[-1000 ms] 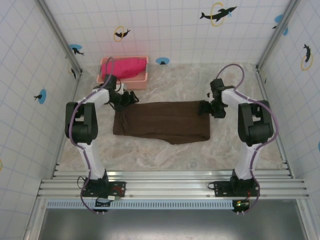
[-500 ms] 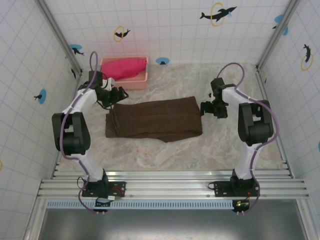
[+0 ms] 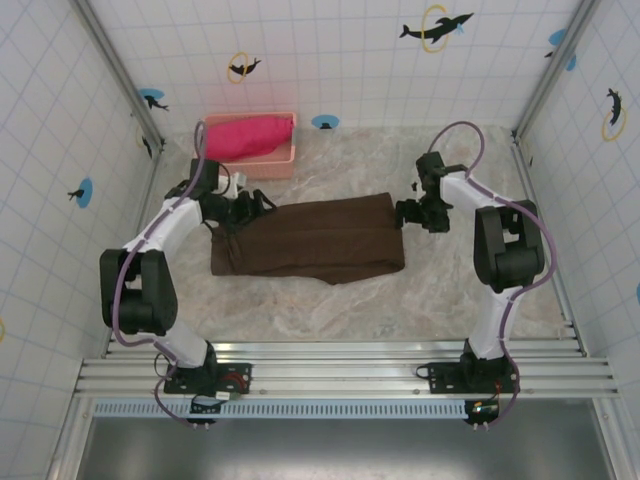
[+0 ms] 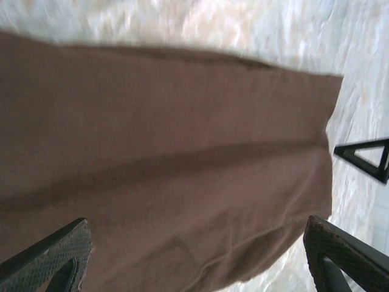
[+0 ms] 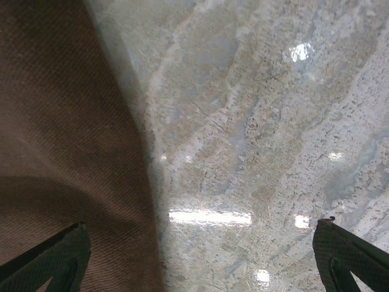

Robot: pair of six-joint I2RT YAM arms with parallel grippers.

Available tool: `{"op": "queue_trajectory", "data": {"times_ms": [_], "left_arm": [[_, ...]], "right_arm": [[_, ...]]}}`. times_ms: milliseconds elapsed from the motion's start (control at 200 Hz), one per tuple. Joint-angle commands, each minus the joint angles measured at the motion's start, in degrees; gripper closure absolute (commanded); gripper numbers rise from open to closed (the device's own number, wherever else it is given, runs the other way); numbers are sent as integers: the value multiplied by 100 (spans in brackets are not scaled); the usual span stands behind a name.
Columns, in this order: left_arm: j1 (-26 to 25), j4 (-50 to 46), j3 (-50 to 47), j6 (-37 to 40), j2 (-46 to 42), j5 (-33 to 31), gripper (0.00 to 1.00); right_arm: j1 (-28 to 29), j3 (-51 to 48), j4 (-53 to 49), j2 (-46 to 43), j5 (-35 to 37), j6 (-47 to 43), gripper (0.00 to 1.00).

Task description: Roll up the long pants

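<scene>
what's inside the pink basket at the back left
A bright pink-red cloth lies bunched in the pink basket, filling most of it. Anything beneath the cloth is covered.

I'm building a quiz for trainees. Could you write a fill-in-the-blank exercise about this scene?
1. The long pants are dark ____.
2. The left gripper and the right gripper both stand ____.
3. The pink-red cloth lies in a basket at the table's far ____ corner.
Missing words: brown; open; left.
</scene>
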Motion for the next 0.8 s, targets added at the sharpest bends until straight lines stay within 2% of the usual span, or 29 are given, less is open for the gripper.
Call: {"op": "queue_trajectory", "data": {"times_ms": [0, 300, 630, 796], "left_arm": [[-50, 80, -364, -151, -347, 176, 9], [-62, -6, -1164, -11, -487, 27, 9], [-27, -1262, -925, 379, -759, -1692, 8], [160, -1686, -800, 495, -969, -2241, 8]], "right_arm": [[116, 211, -104, -62, -38, 18, 3], [168, 82, -173, -137, -13, -91, 3], [79, -106, -292, -306, -52, -289, 3], [48, -237, -297, -309, -91, -395, 3]]}}
